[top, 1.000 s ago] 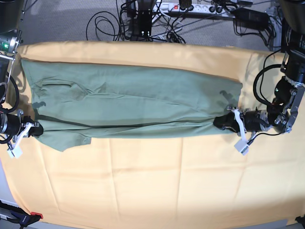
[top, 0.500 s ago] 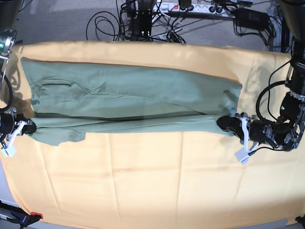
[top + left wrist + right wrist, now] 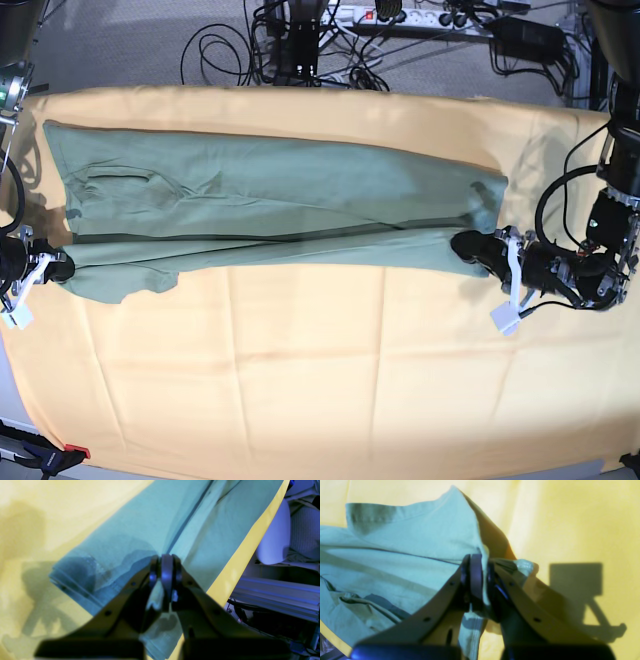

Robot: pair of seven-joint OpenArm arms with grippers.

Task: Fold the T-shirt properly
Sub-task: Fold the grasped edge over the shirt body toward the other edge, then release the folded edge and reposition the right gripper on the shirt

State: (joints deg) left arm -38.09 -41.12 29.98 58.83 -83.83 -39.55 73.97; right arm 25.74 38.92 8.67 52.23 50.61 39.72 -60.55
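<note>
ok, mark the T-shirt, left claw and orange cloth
T-shirt [image 3: 280, 200], base view, middle of the top layer.
Left claw [image 3: 472, 246], base view, tips at the shirt's end.
Orange cloth [image 3: 320, 370], base view, bare front area.

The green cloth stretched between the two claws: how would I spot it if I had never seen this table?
A big yellow-orange cloth covers the table. Along its far half lies the T-shirt, a long sage-green band running almost side to side. It is the only green fabric there, plain and unprinted.

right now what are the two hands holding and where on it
Both hold the T-shirt. The left hand pinches its folded edge at one end; the right hand pinches the edge at the opposite end.
</note>
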